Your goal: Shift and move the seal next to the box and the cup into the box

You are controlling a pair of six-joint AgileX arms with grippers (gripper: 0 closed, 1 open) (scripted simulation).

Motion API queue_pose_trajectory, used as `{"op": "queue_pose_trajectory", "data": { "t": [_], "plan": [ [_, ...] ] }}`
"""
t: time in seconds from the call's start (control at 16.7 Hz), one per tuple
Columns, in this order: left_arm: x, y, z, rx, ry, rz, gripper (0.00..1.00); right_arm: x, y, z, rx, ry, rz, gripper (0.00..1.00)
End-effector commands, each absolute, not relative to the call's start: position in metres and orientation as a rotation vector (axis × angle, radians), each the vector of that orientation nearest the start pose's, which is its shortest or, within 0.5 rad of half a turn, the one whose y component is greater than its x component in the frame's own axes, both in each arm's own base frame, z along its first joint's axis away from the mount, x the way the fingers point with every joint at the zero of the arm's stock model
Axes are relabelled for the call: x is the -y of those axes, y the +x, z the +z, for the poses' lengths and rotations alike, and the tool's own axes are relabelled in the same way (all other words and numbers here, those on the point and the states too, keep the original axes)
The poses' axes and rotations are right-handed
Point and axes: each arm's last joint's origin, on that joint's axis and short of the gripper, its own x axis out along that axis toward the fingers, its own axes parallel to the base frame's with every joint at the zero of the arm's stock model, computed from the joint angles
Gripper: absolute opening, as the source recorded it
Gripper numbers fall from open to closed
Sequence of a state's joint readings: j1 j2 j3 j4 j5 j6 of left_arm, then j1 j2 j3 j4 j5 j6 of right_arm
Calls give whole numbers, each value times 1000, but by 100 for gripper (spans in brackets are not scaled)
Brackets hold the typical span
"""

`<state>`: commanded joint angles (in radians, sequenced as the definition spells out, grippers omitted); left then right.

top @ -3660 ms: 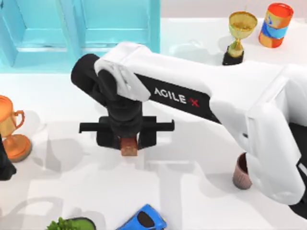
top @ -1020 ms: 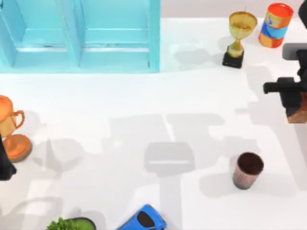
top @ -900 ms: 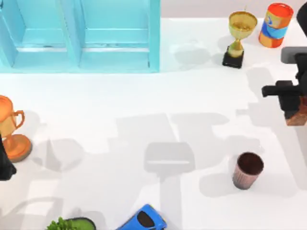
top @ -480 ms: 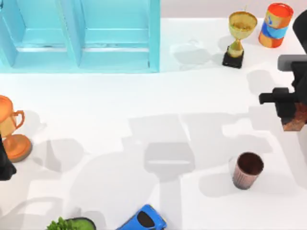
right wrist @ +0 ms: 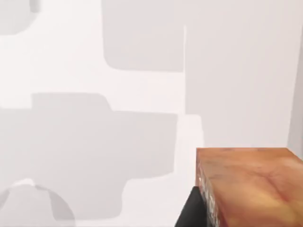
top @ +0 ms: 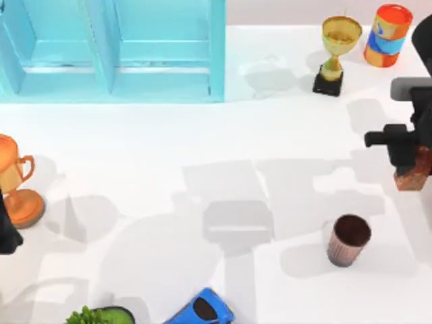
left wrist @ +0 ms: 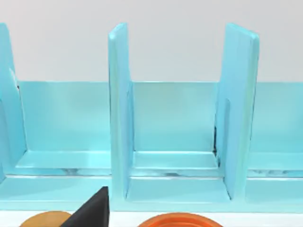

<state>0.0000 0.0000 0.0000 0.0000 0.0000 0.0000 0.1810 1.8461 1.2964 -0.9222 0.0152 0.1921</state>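
A plain white counter (top: 135, 148) fills the top view from edge to edge; soft grey shadows lie across its middle and lower part, some blocky and rectangular, others rounded; light falls evenly, with no hard glare. A pale strip of wall (top: 283, 10) runs along the far edge, to the right of a light-blue partitioned structure (top: 115, 54) that stands at the far left; its upright dividers split it into open bays with lighter floors. In the left wrist view the same blue dividers (left wrist: 118, 113) rise against a flat off-white wall (left wrist: 165, 38); the right wrist view looks down on bare white surface (right wrist: 236, 71) crossed by grey shadows.
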Motion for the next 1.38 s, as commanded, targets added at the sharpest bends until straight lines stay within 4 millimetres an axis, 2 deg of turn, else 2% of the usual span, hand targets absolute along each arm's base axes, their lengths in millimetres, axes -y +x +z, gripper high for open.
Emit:
{"op": "queue_pose_trajectory", "data": {
  "t": [0.36,1.02,1.14,1.38],
  "plan": [
    [1,106,160,0,0,0,100,-65,342,178,-1471,8,-1,98],
    [1,106,160,0,0,0,100,-67,342,183,-1471,3,8,100],
    [1,106,160,0,0,0,100,-69,345,197,-1470,-3,14,100],
    [1,106,160,0,0,0,100,-67,346,247,-1487,-1,0,100]
  ]
}}
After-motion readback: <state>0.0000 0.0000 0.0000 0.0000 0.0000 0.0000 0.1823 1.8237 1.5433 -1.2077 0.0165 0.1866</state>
